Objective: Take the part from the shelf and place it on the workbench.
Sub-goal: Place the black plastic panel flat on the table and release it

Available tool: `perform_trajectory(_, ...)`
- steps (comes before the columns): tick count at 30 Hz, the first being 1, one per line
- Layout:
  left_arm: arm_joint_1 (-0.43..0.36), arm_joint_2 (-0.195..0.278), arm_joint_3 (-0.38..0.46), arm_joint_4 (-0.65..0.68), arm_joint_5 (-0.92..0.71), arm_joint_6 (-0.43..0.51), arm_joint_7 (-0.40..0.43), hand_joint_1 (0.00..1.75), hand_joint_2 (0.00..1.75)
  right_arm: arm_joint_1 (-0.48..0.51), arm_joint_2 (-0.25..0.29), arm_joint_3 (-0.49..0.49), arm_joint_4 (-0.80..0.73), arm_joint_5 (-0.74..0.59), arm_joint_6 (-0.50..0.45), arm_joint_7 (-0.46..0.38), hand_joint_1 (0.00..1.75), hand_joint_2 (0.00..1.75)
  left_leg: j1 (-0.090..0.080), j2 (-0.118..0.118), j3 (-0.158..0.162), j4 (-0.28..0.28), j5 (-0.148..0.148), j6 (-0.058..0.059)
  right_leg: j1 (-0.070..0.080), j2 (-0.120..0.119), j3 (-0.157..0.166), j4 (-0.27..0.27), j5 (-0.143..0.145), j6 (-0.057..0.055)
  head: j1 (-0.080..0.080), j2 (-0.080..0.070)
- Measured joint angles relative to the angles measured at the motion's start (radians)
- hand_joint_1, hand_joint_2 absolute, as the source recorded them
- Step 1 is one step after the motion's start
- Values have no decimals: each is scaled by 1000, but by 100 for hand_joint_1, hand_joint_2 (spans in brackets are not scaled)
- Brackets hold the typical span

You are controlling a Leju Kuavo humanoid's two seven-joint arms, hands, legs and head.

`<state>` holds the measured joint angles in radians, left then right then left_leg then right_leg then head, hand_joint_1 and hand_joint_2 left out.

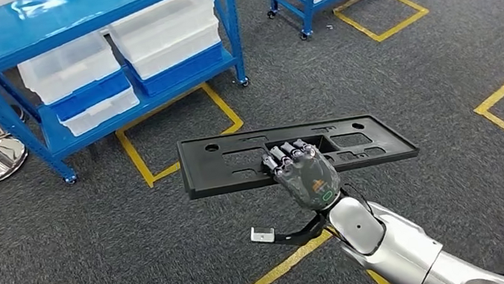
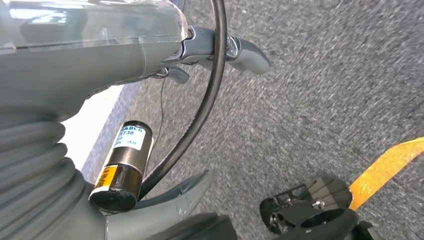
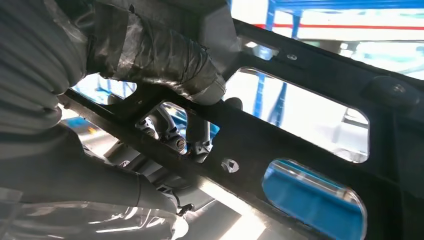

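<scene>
Closest to me in the head view is my right arm, rising from the lower right, and at its end the right hand [image 1: 306, 176] grips the black part [image 1: 237, 161]. Its fingers [image 1: 288, 153] hook over the near edge into a central slot; the right wrist view shows them coming through an opening in the part [image 3: 310, 135] with the thumb pressed to the other face, so I count that as a firm hold. That long flat panel is carried roughly level above the grey carpet [image 1: 102, 270], its long axis running left to right across my view, and about as much of its length hangs out to the left of the grip as to the right. My left hand [image 2: 100, 55] hangs over the carpet holding nothing; whether its fingers are spread or curled I cannot tell. A blue shelf [image 1: 65, 19] with white bins [image 1: 164, 31] stands at the far left. No workbench is in sight, so I judge I must turn to find it, keeping both ends clear.
</scene>
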<state>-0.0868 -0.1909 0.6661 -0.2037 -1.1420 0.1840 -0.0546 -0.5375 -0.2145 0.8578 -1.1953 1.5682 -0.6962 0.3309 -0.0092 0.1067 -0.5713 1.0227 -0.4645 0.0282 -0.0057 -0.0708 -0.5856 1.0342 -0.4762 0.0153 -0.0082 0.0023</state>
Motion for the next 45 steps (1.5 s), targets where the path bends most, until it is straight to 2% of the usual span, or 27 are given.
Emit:
perform_trajectory(2,0,0,0,0,0,1,0,0,175,1,0,-1,0,0,0,0,175,175,2,9,-1,4,-5,-9,-3,25,-6,-4,9,-12,0,0)
perform_trajectory(5,0,0,0,0,0,1,-1,0,175,-1,0,-1,0,0,0,1,175,175,11,-56,-33,83,-73,-26,-11,54,-13,-11,23,-29,0,0)
perform_trajectory(6,1,0,0,0,0,1,-1,0,175,-2,0,-1,0,0,0,4,175,175,13,-76,-54,135,-104,-29,-11,63,-16,-11,26,-31,0,0)
perform_trajectory(8,4,1,0,0,-2,1,-1,0,175,-3,0,1,0,0,0,22,175,175,15,-93,-99,246,-150,-33,-11,84,-23,-10,31,-31,0,0)
perform_trajectory(9,5,1,0,0,-3,1,-1,0,175,-7,-2,6,1,0,0,39,175,175,16,-97,-113,281,-157,-35,-11,97,-26,-9,33,-30,0,0)
perform_trajectory(10,6,1,0,0,-4,1,-1,0,175,-13,-5,14,1,0,0,60,175,175,17,-99,-111,282,-145,-35,-12,112,-29,-7,36,-29,0,0)
perform_trajectory(11,6,1,0,0,-7,1,-1,0,175,-24,-9,24,1,0,0,81,175,175,18,-103,-89,241,-114,-34,-13,127,-30,-6,38,-27,0,0)
perform_trajectory(13,7,1,0,0,-11,0,0,0,175,-54,-17,50,1,0,0,127,175,175,22,-142,-21,103,-46,-28,-14,155,-34,-2,41,-20,0,0)
perform_trajectory(15,6,2,0,0,-15,-1,2,0,175,-96,-25,83,2,0,0,181,175,175,23,-180,17,15,-22,-24,-17,181,-45,1,49,-8,0,0)
perform_trajectory(16,4,2,0,0,-17,-2,3,0,175,-119,-30,106,3,0,0,212,175,175,22,-183,19,6,-25,-21,-19,193,-52,0,54,1,0,0)
perform_trajectory(18,0,1,0,0,-20,-3,5,0,175,-162,-47,161,8,0,0,271,175,175,21,-159,20,-5,-16,-10,-23,206,-61,-5,63,18,0,0)
perform_trajectory(20,-2,0,0,0,-22,-6,6,0,175,-207,-65,222,15,0,0,320,175,175,23,-132,21,-20,-3,6,-19,158,-83,32,37,23,3,0)
perform_trajectory(22,-1,-1,0,0,-23,-8,6,0,175,-251,-72,277,22,0,0,350,175,175,19,-103,16,-24,3,16,-16,96,-135,148,-28,24,5,0)
perform_trajectory(24,0,-1,0,0,-24,-9,6,0,175,-283,-77,322,29,0,0,361,175,175,15,-74,12,-21,3,18,-17,79,-180,261,-71,28,5,0)
perform_trajectory(25,-1,-1,0,0,-25,-10,6,0,175,-295,-82,343,33,0,0,362,175,175,14,-61,10,-19,2,18,-18,75,-180,272,-68,29,5,0)
perform_trajectory(26,-1,-1,0,0,-25,-10,6,0,175,-306,-87,361,37,0,0,363,175,175,14,-49,9,-16,1,17,-18,71,-158,241,-47,29,6,0)
perform_trajectory(29,-4,-3,0,0,-29,-12,6,0,175,-339,-96,399,47,0,0,365,175,175,9,-18,7,-4,-8,9,-8,24,-47,46,23,18,6,0)
perform_trajectory(31,-5,-4,0,0,-31,-12,6,0,175,-356,-99,415,52,0,0,366,175,175,4,0,7,0,-11,1,2,13,-28,2,27,7,5,0)
perform_trajectory(33,-7,-5,0,0,-31,-13,6,0,175,-364,-104,429,58,0,0,367,175,175,4,9,8,1,-15,-8,0,34,-31,-2,33,-4,5,0)
perform_trajectory(35,-8,-6,0,0,-31,-13,6,0,175,-369,-109,438,64,0,0,367,175,175,9,-30,-5,33,-44,-20,-6,52,-32,-9,41,-17,5,0)
perform_trajectory(37,-6,-6,0,0,-31,-13,6,0,175,-375,-110,445,67,0,0,367,175,175,14,-85,-52,145,-111,-28,-10,72,-37,-12,48,-27,5,0)
perform_trajectory(39,-3,-6,0,0,-31,-13,6,0,175,-377,-109,452,70,0,0,367,175,175,16,-99,-109,270,-160,-32,-10,97,-44,-11,51,-28,5,0)
perform_trajectory(40,-2,-6,0,0,-31,-13,6,0,175,-377,-109,455,71,0,0,367,175,175,16,-100,-119,290,-156,-32,-9,110,-46,-9,53,-28,5,0)
perform_trajectory(41,-2,-6,0,0,-31,-13,6,0,175,-377,-109,459,73,0,0,367,175,175,17,-102,-110,270,-132,-30,-9,124,-46,-8,53,-27,5,0)
perform_trajectory(42,-2,-6,0,0,-31,-13,6,0,175,-377,-109,462,75,0,0,367,175,175,18,-108,-84,215,-94,-28,-9,137,-46,-6,53,-26,5,0)
perform_trajectory(43,-2,-5,0,0,-31,-13,6,0,175,-378,-109,465,76,0,0,367,175,175,19,-130,-51,143,-57,-24,-11,150,-46,-5,54,-25,5,0)
perform_trajectory(45,-2,-5,0,0,-31,-13,6,0,175,-383,-109,472,79,0,0,367,175,175,23,-180,-6,36,-17,-18,-12,173,-55,0,58,-15,5,0)
